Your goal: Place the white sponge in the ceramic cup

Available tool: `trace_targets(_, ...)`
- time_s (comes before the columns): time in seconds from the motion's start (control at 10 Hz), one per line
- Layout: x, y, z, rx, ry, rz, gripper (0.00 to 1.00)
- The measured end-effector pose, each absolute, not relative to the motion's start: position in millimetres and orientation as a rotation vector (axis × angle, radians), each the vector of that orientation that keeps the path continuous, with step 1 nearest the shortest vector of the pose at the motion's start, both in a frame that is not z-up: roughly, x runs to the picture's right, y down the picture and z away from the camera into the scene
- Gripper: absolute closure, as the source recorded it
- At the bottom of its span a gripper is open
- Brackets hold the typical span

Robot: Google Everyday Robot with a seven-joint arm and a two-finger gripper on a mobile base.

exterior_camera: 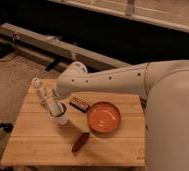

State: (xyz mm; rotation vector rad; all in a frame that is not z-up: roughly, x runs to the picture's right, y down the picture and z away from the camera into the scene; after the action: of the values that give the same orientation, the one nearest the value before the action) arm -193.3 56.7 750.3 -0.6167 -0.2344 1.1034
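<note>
Gripper [54, 107]: reaches down from the end of the white arm and sits right over the mouth of the ceramic cup, at the left half of the table
Arm [113, 80]: thick white tube crossing from the right edge toward the upper left, bending at a rounded joint and dropping toward the cup
Ceramic cup [59, 118]: small, white, upright on the wooden table, directly beneath the gripper and partly covered by it
White sponge: not made out anywhere; the gripper and cup mouth hide whatever lies there
White ribbed bottle [38, 88]: stands upright just behind and left of the cup, near the table's far left corner
Dark flat packet [80, 103]: lies just right of the gripper, between cup and bowl, near the arm
Orange bowl [103, 116]: round and shallow, right of the cup and apart from it, about mid-table
Reddish-brown oblong item [80, 142]: lies tilted toward the near edge, in front of the bowl
Table [33, 145]: pale wooden planks, bearing all of these
</note>
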Motion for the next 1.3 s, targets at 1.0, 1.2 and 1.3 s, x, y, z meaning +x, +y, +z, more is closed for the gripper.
trace_targets(1.0,-172,89,742,-0.605,-0.250,1.156,0.20)
trace_targets(1.2,-172,89,741,-0.604,-0.249,1.155,0.20)
trace_targets(1.3,-172,89,741,-0.604,-0.249,1.154,0.20)
